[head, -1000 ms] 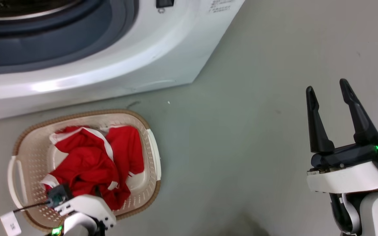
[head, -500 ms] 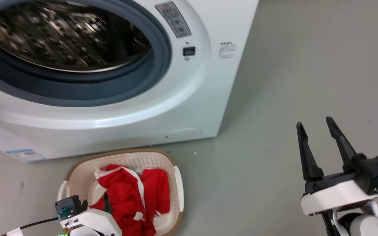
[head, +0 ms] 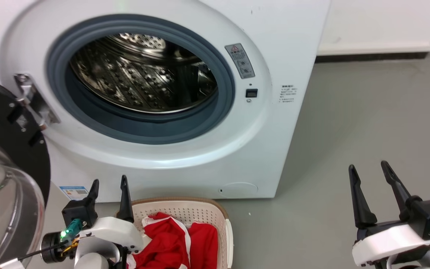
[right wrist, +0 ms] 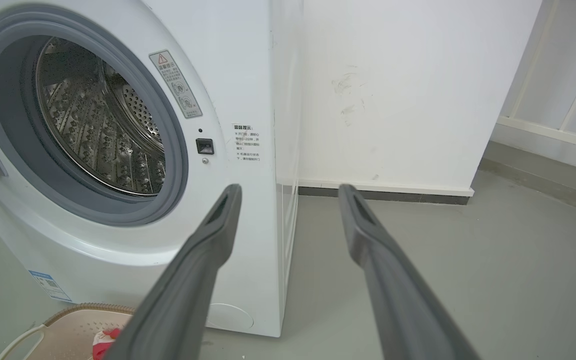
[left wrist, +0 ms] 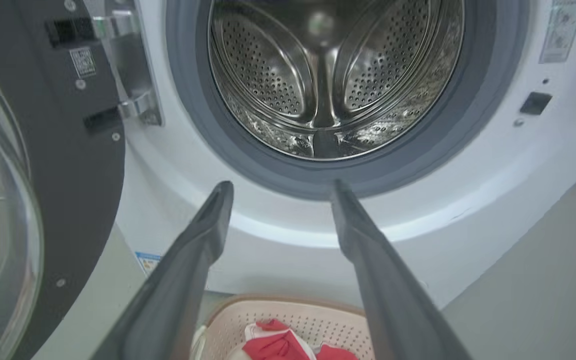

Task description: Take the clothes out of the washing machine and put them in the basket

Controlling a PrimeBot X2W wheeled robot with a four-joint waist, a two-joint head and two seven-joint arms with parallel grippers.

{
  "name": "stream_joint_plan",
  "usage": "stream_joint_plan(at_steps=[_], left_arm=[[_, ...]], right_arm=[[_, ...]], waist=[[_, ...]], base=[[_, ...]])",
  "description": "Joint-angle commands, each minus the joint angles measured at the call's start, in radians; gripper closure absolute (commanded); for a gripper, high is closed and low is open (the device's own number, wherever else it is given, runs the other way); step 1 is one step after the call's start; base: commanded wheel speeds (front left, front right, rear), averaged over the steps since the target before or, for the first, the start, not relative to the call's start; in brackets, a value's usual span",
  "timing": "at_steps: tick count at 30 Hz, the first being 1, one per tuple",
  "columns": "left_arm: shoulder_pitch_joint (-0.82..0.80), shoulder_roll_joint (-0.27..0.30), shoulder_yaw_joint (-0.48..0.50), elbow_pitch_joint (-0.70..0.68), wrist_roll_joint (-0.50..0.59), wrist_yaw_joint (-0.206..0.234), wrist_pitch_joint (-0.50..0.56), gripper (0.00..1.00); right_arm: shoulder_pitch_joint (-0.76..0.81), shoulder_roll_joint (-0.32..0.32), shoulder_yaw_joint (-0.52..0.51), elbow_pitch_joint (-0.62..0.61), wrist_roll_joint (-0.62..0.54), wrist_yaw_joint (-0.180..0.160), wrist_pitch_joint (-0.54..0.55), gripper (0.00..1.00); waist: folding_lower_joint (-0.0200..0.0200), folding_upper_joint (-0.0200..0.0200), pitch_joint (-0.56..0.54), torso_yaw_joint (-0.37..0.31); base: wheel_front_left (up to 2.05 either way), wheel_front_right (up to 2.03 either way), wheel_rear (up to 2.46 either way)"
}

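My view: The head camera has tipped up since a second ago, so I now see the whole front of the washing machine (head: 274,112). The things did not move; only my view did.

Left gripper: The left gripper (head: 109,180) was down low on the clothes (head: 174,246) a second ago. Now it is up by the left edge of the basket (head: 185,209). Its fingers point up and are spread apart, with nothing between them.

Right gripper: The right gripper (head: 367,166) is out over the floor (head: 368,112), well away from the basket, as it was before. Its fingers are apart too, and it holds nothing.

Clothes: The red clothes lie in a loose heap in the basket. No gripper touches them.

Basket: It sits on the floor just in front of the washing machine, under the round hole.

Drum: The drum (head: 140,74) is shiny and bare as far as I can see, also in the left wrist view.

Door: The door (head: 9,179) hangs open on the left.

What it means: I think the job is as good as done. The grey ring hides the drum's front bottom, so I would peek there once more.
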Motion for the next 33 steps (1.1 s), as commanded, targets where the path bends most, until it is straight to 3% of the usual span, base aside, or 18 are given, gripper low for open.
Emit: stream_joint_plan(at_steps=[1,9,15,33], left_arm=[[0.016,-0.002,-0.008,-0.037,0.017,0.001,-0.002,0.0],[0.07,0.028,-0.073,-0.246,0.115,0.001,0.0,0.0],[0.122,0.049,-0.094,-0.357,0.135,0.005,0.085,0.0],[0.203,0.05,-0.092,-0.407,0.09,0.023,0.155,0.0]], right_arm=[[0.017,0.002,-0.003,0.001,-0.004,-0.001,0.001,0.0],[0.055,0.001,-0.021,-0.005,-0.02,-0.001,0.007,0.0],[0.078,0.001,-0.03,-0.006,-0.022,-0.001,0.009,0.0],[0.108,0.001,-0.021,-0.028,-0.011,-0.001,0.021,0.0]], waist=[[0.0002,0.0,-0.027,0.022],[0.0002,0.0,-0.073,0.044],[0.0002,0.0,-0.097,0.041],[0.0002,0.0,-0.11,0.029]], base=[[0.0,0.0,0.0],[0.0,0.0,0.0],[0.0,0.0,0.0],[0.0,0.0,0.0]])
